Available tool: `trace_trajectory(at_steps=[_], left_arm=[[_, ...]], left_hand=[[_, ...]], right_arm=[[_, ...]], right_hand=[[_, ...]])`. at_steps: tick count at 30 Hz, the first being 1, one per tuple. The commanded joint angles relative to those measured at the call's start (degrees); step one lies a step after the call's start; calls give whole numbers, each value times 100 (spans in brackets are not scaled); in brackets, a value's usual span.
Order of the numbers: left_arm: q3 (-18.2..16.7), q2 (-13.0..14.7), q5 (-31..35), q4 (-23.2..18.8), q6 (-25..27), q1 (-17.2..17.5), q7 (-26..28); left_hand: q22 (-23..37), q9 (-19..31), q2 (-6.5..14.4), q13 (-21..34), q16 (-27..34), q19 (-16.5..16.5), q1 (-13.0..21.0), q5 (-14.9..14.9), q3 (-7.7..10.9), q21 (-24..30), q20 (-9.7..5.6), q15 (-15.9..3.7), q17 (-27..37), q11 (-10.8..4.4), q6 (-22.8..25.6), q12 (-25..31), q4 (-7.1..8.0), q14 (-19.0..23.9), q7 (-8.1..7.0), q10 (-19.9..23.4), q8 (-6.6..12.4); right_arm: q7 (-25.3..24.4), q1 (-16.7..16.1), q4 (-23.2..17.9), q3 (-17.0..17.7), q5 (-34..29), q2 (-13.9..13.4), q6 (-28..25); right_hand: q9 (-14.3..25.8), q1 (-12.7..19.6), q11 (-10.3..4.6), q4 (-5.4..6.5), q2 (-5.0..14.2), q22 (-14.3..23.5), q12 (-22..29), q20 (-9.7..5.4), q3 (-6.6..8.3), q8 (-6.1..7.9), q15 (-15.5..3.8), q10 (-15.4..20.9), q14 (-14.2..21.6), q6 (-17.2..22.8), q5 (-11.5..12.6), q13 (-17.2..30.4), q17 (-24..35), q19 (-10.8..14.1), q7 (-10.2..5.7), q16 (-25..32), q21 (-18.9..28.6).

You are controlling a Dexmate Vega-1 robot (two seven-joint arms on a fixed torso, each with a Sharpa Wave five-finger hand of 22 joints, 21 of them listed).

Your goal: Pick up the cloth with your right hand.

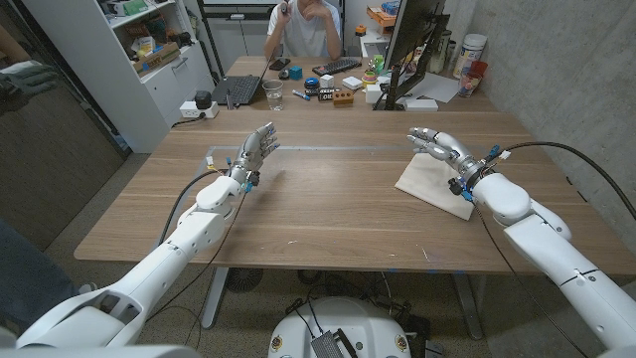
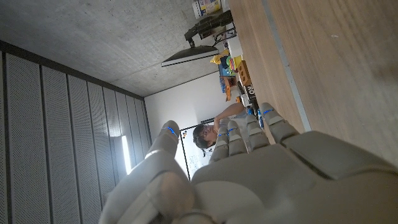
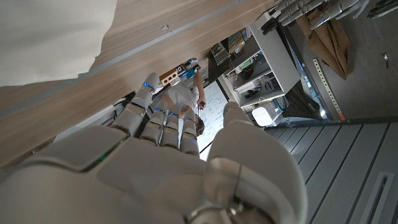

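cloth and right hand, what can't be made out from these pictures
- Cloth, head view: its far right corner is hidden behind the right hand's wrist.
- Cloth, right wrist view: cut off by the picture's edges, so its full outline is lost.
- Gap between the hand and cloth: head view looks from above, so their height apart cannot be told.
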Motion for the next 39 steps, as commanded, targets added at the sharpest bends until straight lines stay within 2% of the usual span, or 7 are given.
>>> trace_trajectory(at_steps=[1, 12, 16, 20, 33, 37, 39], left_arm=[[44, 1, 49, 54, -17, -89, -74], [48, -9, 47, 89, -27, -113, -101], [49, 4, 49, 96, -21, -128, -122], [55, 6, 62, 98, -9, -135, -111], [71, 18, 72, 116, -1, -167, -162], [92, 6, 83, 167, -1, -209, -202], [95, -11, 78, 186, -9, -220, -209]], left_hand=[[9, 22, 28, -5, 10, -44, 54, 43, 26, 21, 16, 18, 16, 30, 9, 28, 0, -35, 12, -6, 24], [10, 22, 29, -11, 12, -63, 51, 43, 23, 22, 42, 13, 17, 28, 11, 29, 1, -44, 6, -13, 24], [10, 22, 30, -13, 13, -67, 51, 43, 24, 23, 49, 8, 17, 25, 15, 30, 1, -47, 7, -13, 26], [10, 22, 31, -16, 13, -67, 50, 43, 23, 27, 46, 12, 16, 27, 20, 35, 1, -50, 3, -5, 27], [11, 22, 33, -22, 16, -75, 50, 43, 23, 31, 56, 17, 16, 30, 29, 39, 1, -55, 5, -2, 30], [11, 22, 34, -23, 19, -78, 50, 43, 23, 32, 59, 7, 16, 27, 32, 39, 0, -52, 3, -5, 31], [11, 22, 35, -24, 20, -77, 51, 44, 23, 33, 60, 0, 16, 17, 40, 39, 0, -51, 0, -5, 34]], right_arm=[[-288, -384, -816, -39, -958, -557, -549], [-287, -540, -1154, -36, -1305, -874, -832], [-215, -571, -1211, -6, -1260, -894, -941], [-201, -604, -1235, -3, -1324, -960, -955], [-19, -711, -1843, -129, -2237, -1606, -1743], [107, -706, -1977, -155, -2377, -1769, -1975], [78, -752, -1973, -101, -2320, -1764, -1938]], right_hand=[[29, 77, 28, -68, -9, 13, -18, 65, 13, 34, -2, 46, 30, 48, 8, 10, 11, -33, -4, 10, -36], [34, 64, -21, -124, -4, 11, -39, 249, -12, 11, 10, -5, -68, 29, -16, 16, 1, -349, -160, -4, -273], [45, -110, -148, -119, -72, 11, -36, 737, -122, -12, 19, -46, -86, -13, -37, 38, -11, -751, -338, 22, -600], [48, -162, -219, -128, -114, 13, -45, 903, -161, -13, 58, -87, -149, -23, -29, 47, -20, -782, -387, 4, -669], [54, -256, -410, -188, -244, 27, -94, 1005, -253, -16, 237, -307, -505, -54, -1, 67, -67, -1013, -517, -101, -895], [55, -194, -299, -263, -297, 33, -110, 1002, -251, -20, 321, -404, -564, -81, 21, 72, -100, -1021, -551, -112, -925], [56, -143, -324, -307, -311, 37, -112, 997, -238, -21, 347, -437, -573, -98, 34, 73, -114, -1001, -560, -110, -926]])
